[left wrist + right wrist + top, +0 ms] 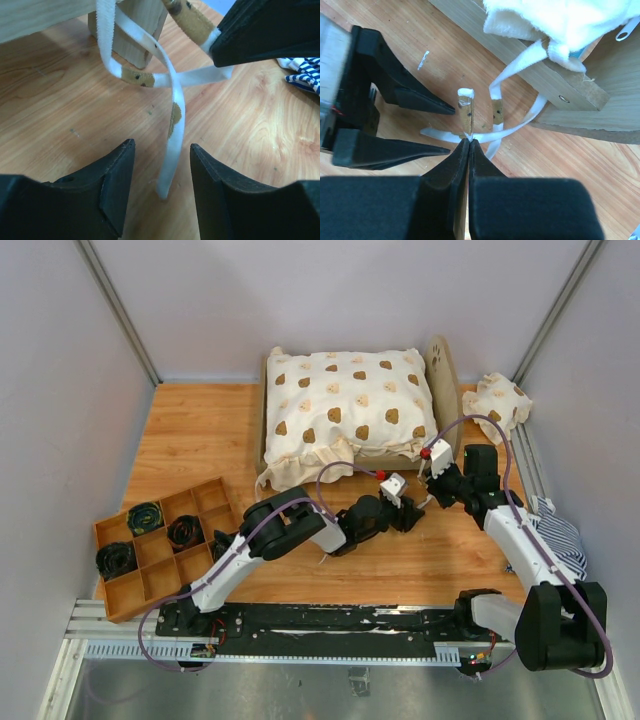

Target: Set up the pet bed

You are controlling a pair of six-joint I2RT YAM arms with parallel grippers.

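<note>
The pet bed (443, 365) stands at the back of the table with the cream bear-print cover (345, 405) spread over it. Its plywood rail (555, 85), a leg (135, 35), an end board and part of the cover show in the wrist views. White tie ribbons (510, 127) hang from the cover's near right corner. My right gripper (470, 141) is shut on one ribbon just off that corner (430, 498). My left gripper (162, 145) is open beside it (408, 515), with another ribbon end (172, 125) hanging loose between its jaws. The mattress is hidden under the cover.
A small bear-print pillow (497, 400) lies at the back right. A blue-and-white striped cloth (555, 530) lies at the right edge, also in the left wrist view (305, 70). A wooden divided tray (160, 545) with dark coiled items sits front left.
</note>
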